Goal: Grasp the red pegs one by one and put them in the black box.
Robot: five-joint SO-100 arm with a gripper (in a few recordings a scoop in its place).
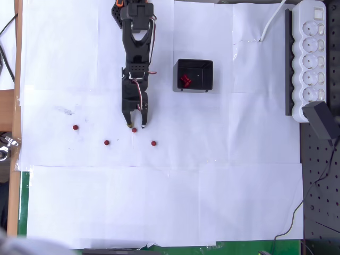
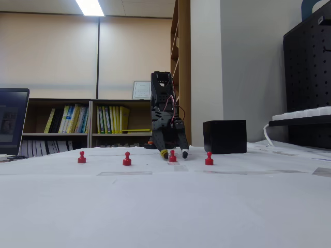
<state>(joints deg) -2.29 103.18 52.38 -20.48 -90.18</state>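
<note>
Four red pegs stand on the white paper. In the overhead view they sit at the left [image 1: 75,127], left of centre [image 1: 107,142], at the gripper's tips [image 1: 134,129] and to the right [image 1: 153,143]. The black arm reaches down from the top, and its gripper [image 1: 136,126] is open, low over the paper, with one finger on each side of the third peg [image 2: 172,156]. In the fixed view the gripper [image 2: 174,154] stands upright over that peg. The black box [image 1: 194,75] sits to the arm's right and holds several red pegs [image 1: 185,80]. From the side, the box [image 2: 224,136] hides them.
A white power strip [image 1: 312,53] with a cable lies along the right edge, beside a black perforated board [image 1: 319,175]. The paper's left border meets a wooden table edge [image 1: 16,106]. Open paper stretches below the row of pegs.
</note>
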